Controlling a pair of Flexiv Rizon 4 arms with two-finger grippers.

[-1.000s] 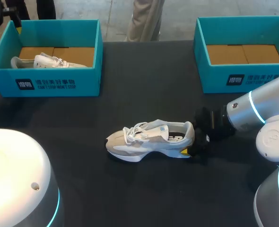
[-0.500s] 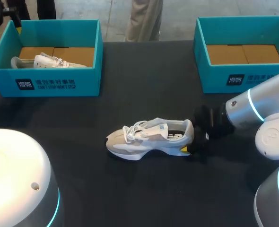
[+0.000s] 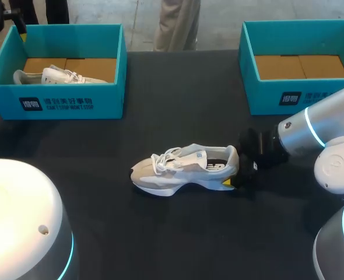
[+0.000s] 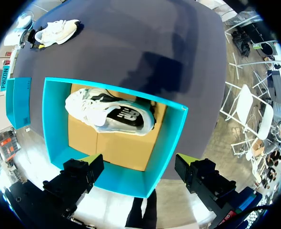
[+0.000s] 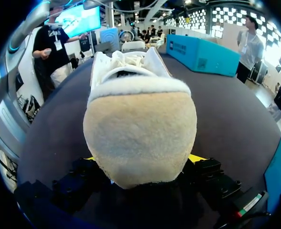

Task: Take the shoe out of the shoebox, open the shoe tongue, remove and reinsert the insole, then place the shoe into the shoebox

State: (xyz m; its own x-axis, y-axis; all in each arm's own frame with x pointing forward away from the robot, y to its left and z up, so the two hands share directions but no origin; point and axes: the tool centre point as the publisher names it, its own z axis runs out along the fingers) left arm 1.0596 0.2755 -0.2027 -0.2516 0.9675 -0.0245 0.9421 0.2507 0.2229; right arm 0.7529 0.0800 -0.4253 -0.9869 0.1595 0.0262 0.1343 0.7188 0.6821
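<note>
Shoe (image 3: 181,170) on table (image 3: 178,233), right gripper (image 3: 234,180) seemingly clasping heel

**Teal, Black and Cream**

The matte black worktop (image 3: 178,87) carries a left teal cardboard shoebox (image 3: 108,102) and a right teal cardboard shoebox (image 3: 265,99). Each has a tan floor and a dark label with white print. The cream-and-grey suede sneaker (image 3: 183,169) has white laces, a white sole and a dark lining. Its heel is tan under a white fleecy collar. The boxed white sneaker (image 4: 112,112) has a black insole. The left claw (image 4: 140,167) and right claw (image 5: 143,160) are black with yellow tips. The silver right arm (image 3: 297,140) wears a pale blue ring.
</note>
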